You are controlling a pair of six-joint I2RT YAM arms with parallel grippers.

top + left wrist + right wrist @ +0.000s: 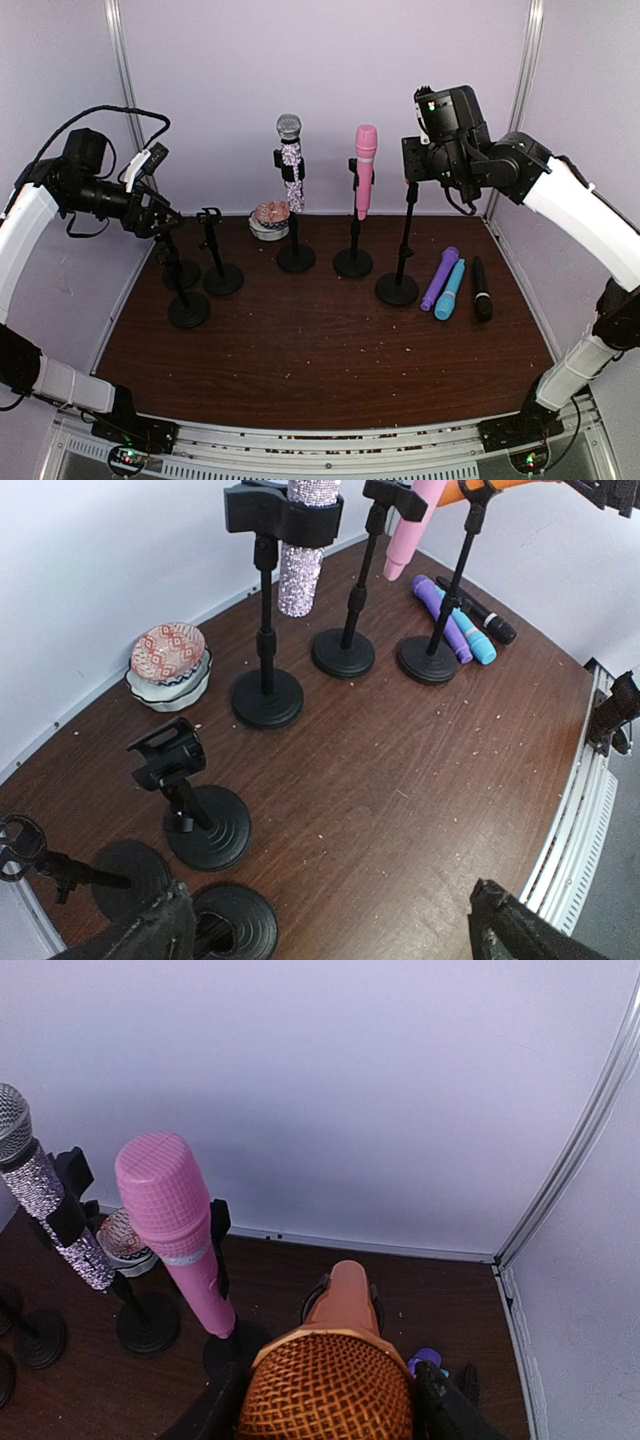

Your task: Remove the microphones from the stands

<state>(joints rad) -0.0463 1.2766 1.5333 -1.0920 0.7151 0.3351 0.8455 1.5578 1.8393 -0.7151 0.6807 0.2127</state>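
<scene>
You have a dark brown worktop [320, 350] enclosed by pale lilac walls [220, 60] with metal corner posts [123, 60].

The near half of the brown table [320, 370] is open wood from side to side, but the back half is a row of uprights: three bare stands [188, 310] crowded at the left, then the glitter microphone [291, 165] and pink microphone [365, 170] on their stands with only a narrow gap between them, and stacked bowls [268, 220] just left of the glitter one's stand. Around the orange microphone [325, 1390] on the rightmost stand [398, 288] there is room upward and toward the right wall [600, 70]. The pink microphone stands close on its left, and the purple microphone [439, 277], cyan microphone [450, 290] and black microphone [482, 290] lie just right of the base.
</scene>
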